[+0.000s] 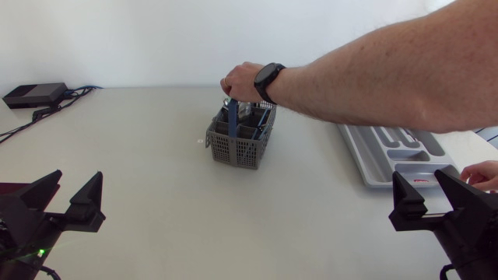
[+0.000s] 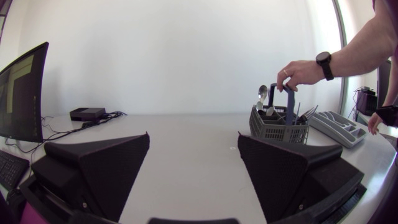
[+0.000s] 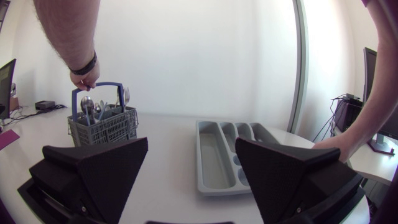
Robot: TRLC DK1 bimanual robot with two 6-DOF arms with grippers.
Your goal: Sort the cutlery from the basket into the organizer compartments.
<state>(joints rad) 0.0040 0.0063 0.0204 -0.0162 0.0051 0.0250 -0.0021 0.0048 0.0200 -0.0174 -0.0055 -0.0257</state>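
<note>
- Basket: grey slatted plastic; stood upright a little beyond the middle of the table.
- Cutlery: stood on end inside the basket, with spoon bowls and fork tines poking above the rim in both wrist views.
- Handle: blue; arched over the basket from side to side.
- Hand: a person's; closed around the top of the handle, with the bare forearm stretched in over the table from the right and a black watch on the wrist.
- Organizer: light grey tray; lay flat to the right of the basket and apart from it, near the table's right edge. Showed long compartments side by side and a shorter one at the end nearer the robot.
- Left gripper: hung low at the near left, fingers spread wide with nothing between them. Faced across the table, with the basket well ahead and off to the right.
- Right gripper: sat at the near right, likewise spread wide and holding nothing. Had the organizer just ahead and the basket farther off to the left.
- Second hand: rested at the table's right edge by the organizer's near end, just beside the right gripper; could not tell whether it touched the tray.
- Black box: lay at the far left corner with cables trailing beside it.
</note>
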